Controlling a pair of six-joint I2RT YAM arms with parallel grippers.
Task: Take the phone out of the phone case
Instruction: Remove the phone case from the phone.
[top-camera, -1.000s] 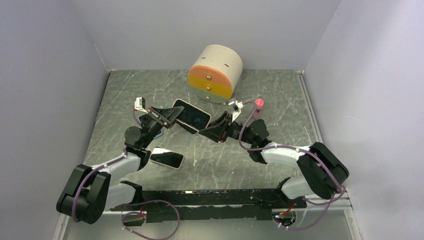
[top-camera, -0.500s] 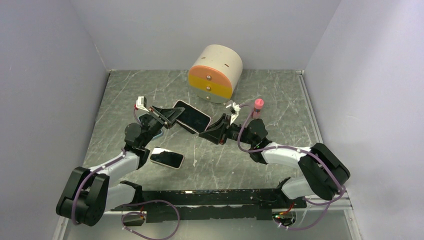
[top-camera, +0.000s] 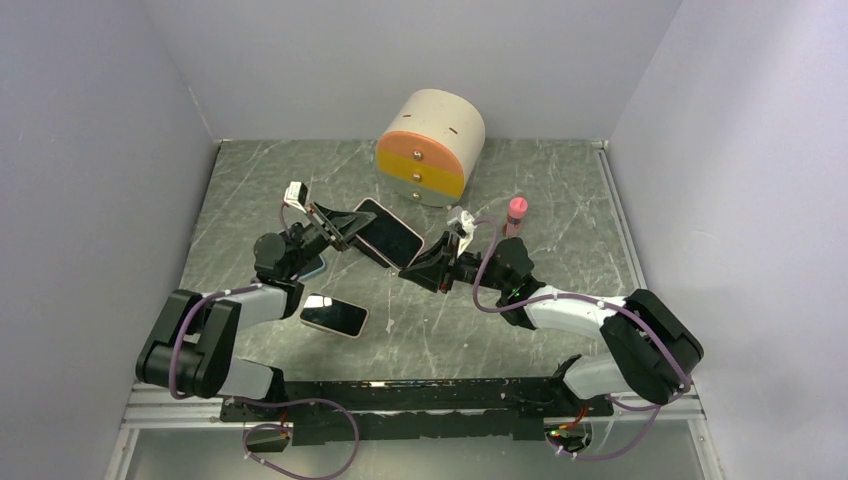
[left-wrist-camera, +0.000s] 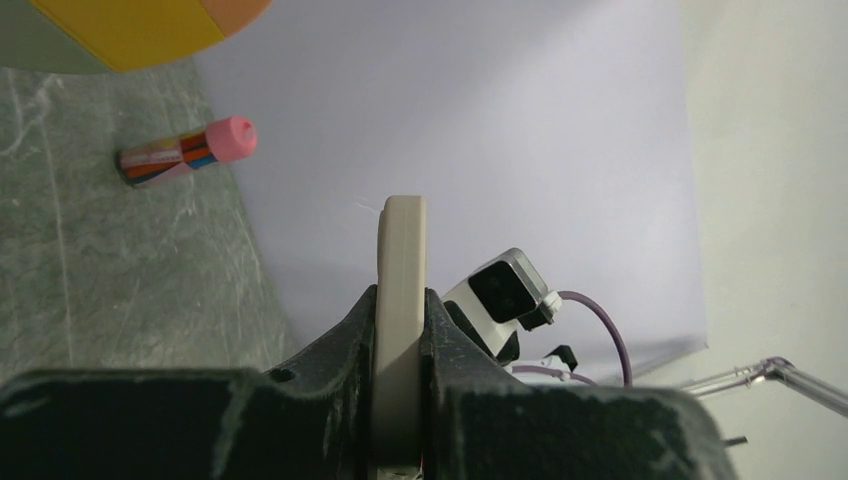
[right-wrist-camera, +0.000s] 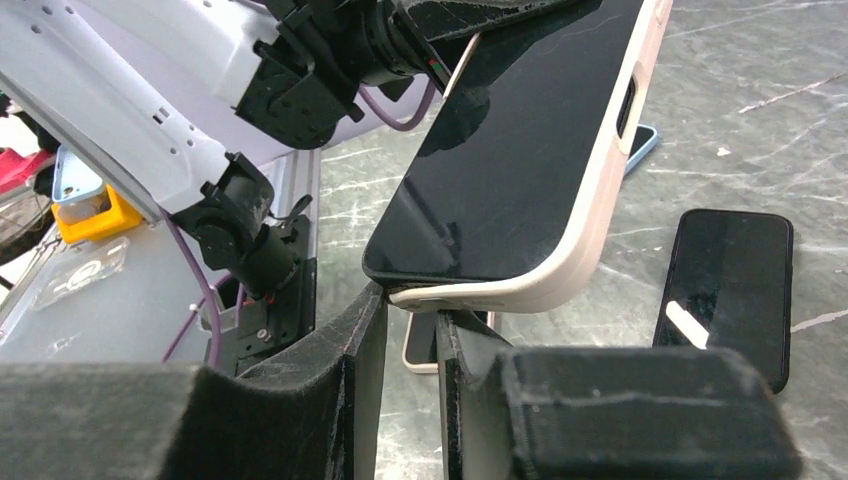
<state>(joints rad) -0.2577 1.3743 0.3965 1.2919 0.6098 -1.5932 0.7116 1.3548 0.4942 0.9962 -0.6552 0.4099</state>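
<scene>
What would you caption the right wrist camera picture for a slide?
Right gripper at the lower corner of the cased phone, held tilted above the table by the left gripper.

phone (right-wrist-camera: 520, 170) screen – glossy black glass, mirror-smooth. its case (right-wrist-camera: 590, 230) – cream, smooth matt plastic. table (top-camera: 560, 190) looks like grey veined stone, faintly shiny. fingers (right-wrist-camera: 330, 400) at lower frame: matt black, scuffed, grainy.

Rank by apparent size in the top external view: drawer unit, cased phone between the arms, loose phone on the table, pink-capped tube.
1. drawer unit
2. cased phone, but it is held up nearer the camera and partly covered, so its lead over the next is unsure
3. loose phone
4. pink-capped tube, clearly smallest
</scene>
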